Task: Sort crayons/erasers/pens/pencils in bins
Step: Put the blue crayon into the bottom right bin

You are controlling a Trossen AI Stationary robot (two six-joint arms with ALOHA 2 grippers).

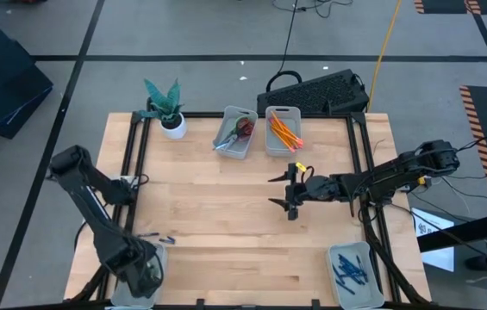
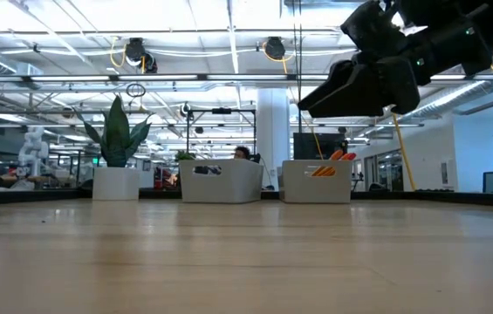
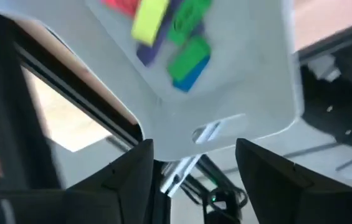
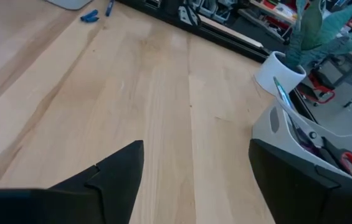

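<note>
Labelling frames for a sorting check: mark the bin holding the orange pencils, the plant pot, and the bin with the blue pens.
pencil bin (image 1: 271,143), high view, bare floor at its near left corner.
plant pot (image 1: 173,128), high view, white pot's side.
pen bin (image 1: 365,288), high view, bare floor near its right wall.

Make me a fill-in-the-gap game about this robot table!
1. The orange pencils lie in a bin at the table's ___ edge.
2. The pens in the near-right bin are ___ in colour.
3. The right gripper hovers over bare wood with its fingers ___.
4. The white pot holds a ___.

Missing words: far; blue; open; plant
</note>
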